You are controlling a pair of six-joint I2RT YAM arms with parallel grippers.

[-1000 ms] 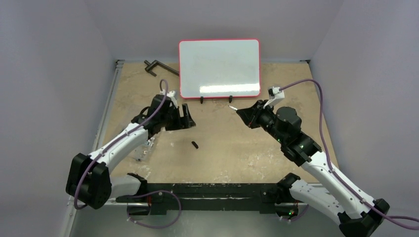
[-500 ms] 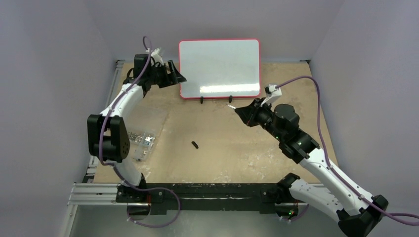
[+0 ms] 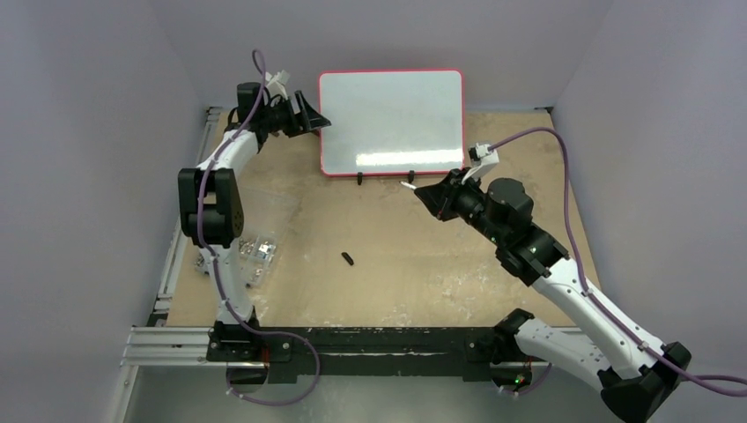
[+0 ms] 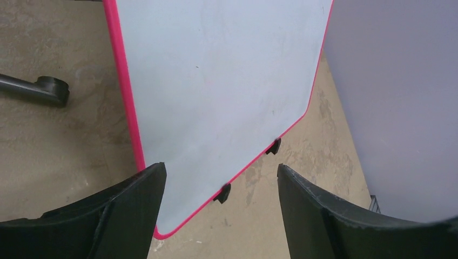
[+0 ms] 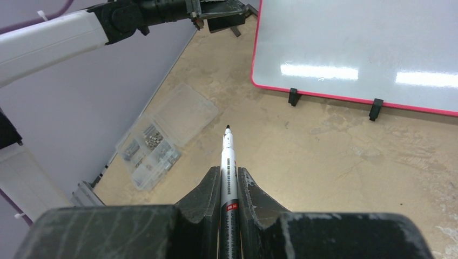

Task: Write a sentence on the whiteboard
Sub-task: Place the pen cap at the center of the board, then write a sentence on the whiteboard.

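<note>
The whiteboard [image 3: 390, 119] stands at the back of the table, white with a red rim and small black feet. Its face is blank and no sentence shows on it. It also shows in the left wrist view [image 4: 216, 81] and in the right wrist view [image 5: 356, 43]. My left gripper [image 3: 313, 119] is open and empty at the board's left edge, with the board's lower left corner in front of its jaws [image 4: 220, 168]. My right gripper [image 3: 423, 196] is shut on a white marker [image 5: 229, 162]. The marker's black tip points forward, in front of the board's bottom rim and apart from it.
A clear plastic box of screws [image 3: 251, 256] lies on the left of the table. A small black piece [image 3: 347, 258] lies in the middle. A black L-shaped tool [image 4: 38, 89] lies left of the board. Purple walls close in the sides and back.
My left arm has swung up from the table's left middle to the board's left edge, with its gripper open. My right gripper has moved slightly left toward the board with the marker.
</note>
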